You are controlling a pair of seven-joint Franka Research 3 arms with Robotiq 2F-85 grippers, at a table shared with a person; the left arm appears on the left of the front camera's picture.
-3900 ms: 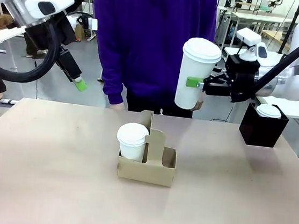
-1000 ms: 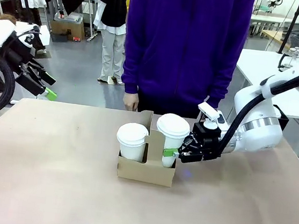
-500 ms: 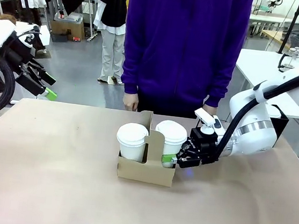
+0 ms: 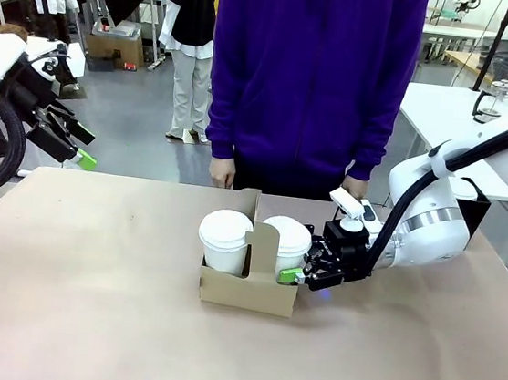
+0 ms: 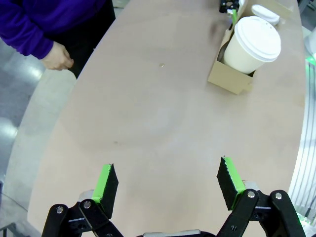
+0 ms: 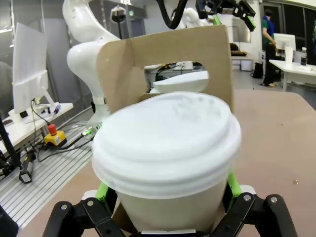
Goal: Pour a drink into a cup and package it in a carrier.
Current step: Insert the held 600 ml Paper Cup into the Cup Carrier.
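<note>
The brown cardboard carrier (image 4: 247, 288) stands mid-table with its handle tab upright. Two lidded white cups sit in its slots. The right cup (image 4: 287, 235) is low in its slot, and my right gripper (image 4: 295, 273) is shut on its lower side from the right. In the right wrist view that cup (image 6: 165, 148) sits between the green pads (image 6: 102, 190), with the carrier handle (image 6: 168, 54) behind it. The left cup (image 4: 226, 233) stands in the left slot. My left gripper (image 4: 83, 146) hangs open over the table's far left edge, its jaws (image 5: 168, 185) wide apart and empty. The drink is hidden.
A person in a purple top stands at the far edge, one hand (image 4: 222, 173) hanging near the table. A black box (image 4: 479, 202) shows behind my right arm. Bare tabletop (image 4: 85, 299) stretches left and in front of the carrier.
My right gripper has lowered the cup into the carrier's right slot over the last second; earlier it held the cup high at the right. The left arm has moved aside and a little lower.
</note>
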